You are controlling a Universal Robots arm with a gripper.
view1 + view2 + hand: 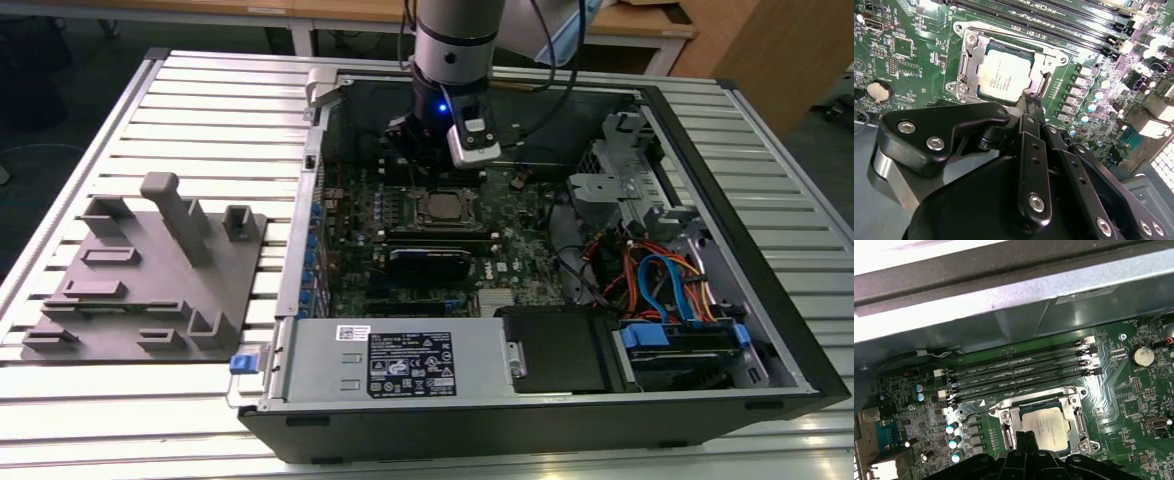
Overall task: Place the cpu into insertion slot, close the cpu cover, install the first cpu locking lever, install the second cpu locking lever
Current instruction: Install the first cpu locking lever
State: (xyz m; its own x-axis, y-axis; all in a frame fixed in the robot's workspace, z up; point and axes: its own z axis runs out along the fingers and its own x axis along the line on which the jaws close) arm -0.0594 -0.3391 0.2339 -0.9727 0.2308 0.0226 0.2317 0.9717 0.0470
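The cpu (1004, 75) lies flat in the insertion slot (1074, 400) on the green board, with its silver top showing. The cpu cover (965, 62) lies down around it as a silver frame. In the exterior view the cpu (445, 207) sits just in front of the arm. My gripper (1031, 101) is shut, its fingertips together at the cover's edge beside the chip. The tips pinch nothing. In the first wrist view the gripper (1026, 437) meets the edge of the cpu (1049, 424). A thin wire lever (979, 413) stands off the socket's side.
Long black memory slots (1019, 372) run beside the socket, with the case wall (1004, 300) behind them. A coin battery (1142, 356) sits on the board. A drive cage with cables (667, 290) and a power supply (400, 365) stand in the case. A grey fixture (147, 270) lies outside.
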